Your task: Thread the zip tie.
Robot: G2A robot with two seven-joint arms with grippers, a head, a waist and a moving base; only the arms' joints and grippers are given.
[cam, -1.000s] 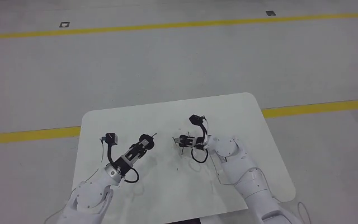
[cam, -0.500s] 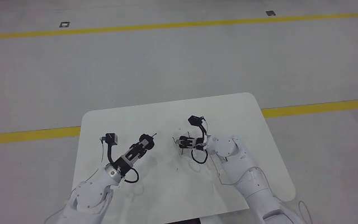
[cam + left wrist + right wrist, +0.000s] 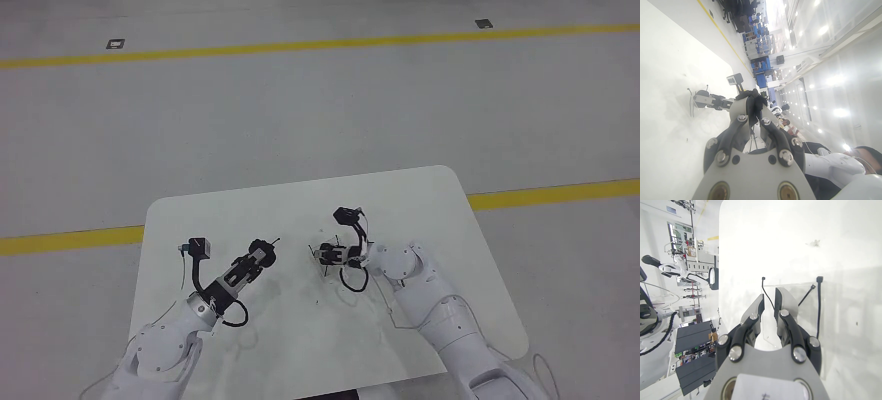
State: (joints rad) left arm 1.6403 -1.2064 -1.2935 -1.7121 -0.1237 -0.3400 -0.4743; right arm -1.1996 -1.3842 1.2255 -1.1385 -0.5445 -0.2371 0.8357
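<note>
Since the earlier frames, the right gripper (image 3: 770,294) has come down slightly and partly closed. The left arm has held its position.

1. Right gripper. The fingers are apart, with a narrow gap between the pads. They reach into a clear box (image 3: 795,283) that rests on the table. One finger (image 3: 757,308) sits at the box's near wall, and the other (image 3: 785,300) is inside the box.

2. Surroundings. Two further zip ties lie in the same box. A long one (image 3: 819,306) runs straight along the far wall. A shorter one (image 3: 806,295) lies diagonally between that wall and the inner finger. Both are clear of the gap. A small white scrap (image 3: 814,243) lies on the table well beyond the box.

3. Zip tie (image 3: 764,292). It runs lengthwise through the gap between the two fingers. Its head projects just past the fingertips, and its tail curves back to meet the pad of the inner finger. The pictures do not show whether it is pinched.

4. Appearance. The tie is thin and black with a small square head. It bends gently along its length.

5. Left gripper (image 3: 753,102). The fingers are pressed together, with dark material bunched at the tips. In the top view a thin dark sliver projects from them, and it cannot be identified. This gripper is held above the table, near the right gripper but apart from it and from the box.
</note>
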